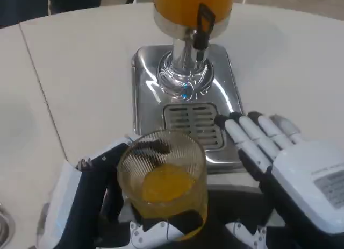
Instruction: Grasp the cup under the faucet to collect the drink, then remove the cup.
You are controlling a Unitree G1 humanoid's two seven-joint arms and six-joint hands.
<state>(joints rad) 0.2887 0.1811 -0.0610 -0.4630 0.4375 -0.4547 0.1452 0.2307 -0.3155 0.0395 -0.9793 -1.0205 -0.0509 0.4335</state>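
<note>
The left hand (102,200) grips a ribbed clear cup (164,184) holding a little orange drink.

Dispenser tank (193,1) cropped above; left hand (91,206) partly behind cup (164,184).

Dispenser (188,23) at the far middle of the table (80,61) — tank, black tap (202,24) and chrome column (185,71) blocking any straight reach from above there. Chrome base (145,93) spread below, its slotted drain (194,124) bare and open to approach from the near side. Near edge crowded: cup (164,179) with juice, held in the left hand (91,195), just clear of the base front; right hand (279,157) hovering over the base's right corner, fingers flat beside the drain. Narrow gap between cup and right hand. Wide bare tabletop far left and far right — 2 easy lanes.
</note>
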